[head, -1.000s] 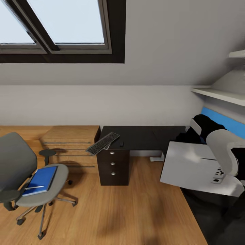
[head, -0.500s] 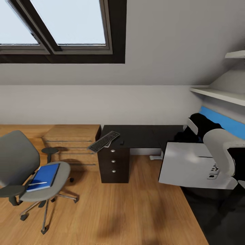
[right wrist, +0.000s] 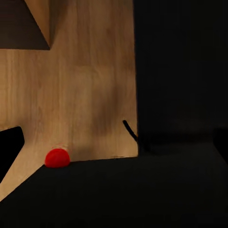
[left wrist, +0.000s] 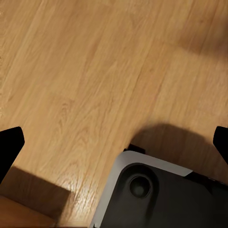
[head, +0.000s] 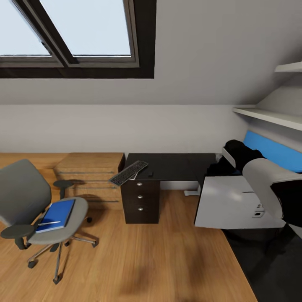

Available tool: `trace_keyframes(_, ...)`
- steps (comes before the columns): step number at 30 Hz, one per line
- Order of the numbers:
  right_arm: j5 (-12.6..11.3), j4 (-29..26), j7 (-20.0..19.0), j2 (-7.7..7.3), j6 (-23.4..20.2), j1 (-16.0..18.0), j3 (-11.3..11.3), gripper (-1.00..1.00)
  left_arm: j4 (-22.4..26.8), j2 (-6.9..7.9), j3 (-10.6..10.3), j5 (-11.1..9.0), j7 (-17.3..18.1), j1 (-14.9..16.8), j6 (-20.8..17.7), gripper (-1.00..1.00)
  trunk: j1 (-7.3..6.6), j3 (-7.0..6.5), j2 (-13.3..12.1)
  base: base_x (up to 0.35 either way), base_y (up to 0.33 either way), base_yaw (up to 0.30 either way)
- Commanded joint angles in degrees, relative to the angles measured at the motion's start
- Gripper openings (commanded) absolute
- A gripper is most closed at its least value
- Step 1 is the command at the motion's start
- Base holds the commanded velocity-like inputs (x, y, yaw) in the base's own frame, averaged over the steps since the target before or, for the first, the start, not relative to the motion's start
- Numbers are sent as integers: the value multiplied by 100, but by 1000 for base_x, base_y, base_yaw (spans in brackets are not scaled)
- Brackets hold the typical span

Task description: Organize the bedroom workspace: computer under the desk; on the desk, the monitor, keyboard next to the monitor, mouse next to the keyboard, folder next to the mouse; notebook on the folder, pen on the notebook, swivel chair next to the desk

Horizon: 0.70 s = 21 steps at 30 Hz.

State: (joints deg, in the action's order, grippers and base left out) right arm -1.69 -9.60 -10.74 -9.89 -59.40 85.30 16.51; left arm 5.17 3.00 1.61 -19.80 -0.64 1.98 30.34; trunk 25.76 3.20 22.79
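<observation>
While the robot stands back on the wood-plank floor (head: 167, 260), the L-shaped desk (head: 176, 165) sits against the low wall beneath the skylight (head: 75, 33), beside a light-wood chest of drawers (head: 90, 176). The keyboard (head: 128, 173) lies askew at the desk's near left corner, one end jutting past the edge above the dark drawer unit (head: 140, 201). The tiny black mouse (head: 149, 173) rests on the top just beside it.

Off to the left, well apart from the desk, the swivel chair (head: 31, 205) carries the blue folder (head: 56, 215) on its seat, with the white pen (head: 49, 223) lying across the folder's near end; I cannot make out the notebook for certain.

At the right, the monitor (head: 228, 201) shows its white back, tilted over the dark stretch of desk, with the right arm's pale shell (head: 264, 184) in front of it. In the right wrist view a small red dome shows at a dark edge over the floorboards.

The left claw (left wrist: 114, 142) hangs released, its black fingertips (left wrist: 9, 142) spread wide over bare floor and the robot's grey base (left wrist: 156, 194). Whether the right claw (right wrist: 114, 147) is clenched or released I cannot tell, with only one dark fingertip (right wrist: 9, 145) plain.
</observation>
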Motion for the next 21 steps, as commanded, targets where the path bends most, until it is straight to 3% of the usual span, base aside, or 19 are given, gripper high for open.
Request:
trace_keyframes(1,-6,-7,-45,-5,-20,4,98,100,-1,-1,14,11,-7,4,16,100,2,14,12,-126,0,0)
trace_keyframes(7,-3,-14,-198,-4,-19,4,400,100,-1,-1,7,11,-7,4,16,100,2,14,12,-172,0,0)
trace_keyframes(21,-3,-161,-218,12,-19,4,453,100,-4,-1,13,11,-7,4,-2,100,2,14,12,-123,0,0)
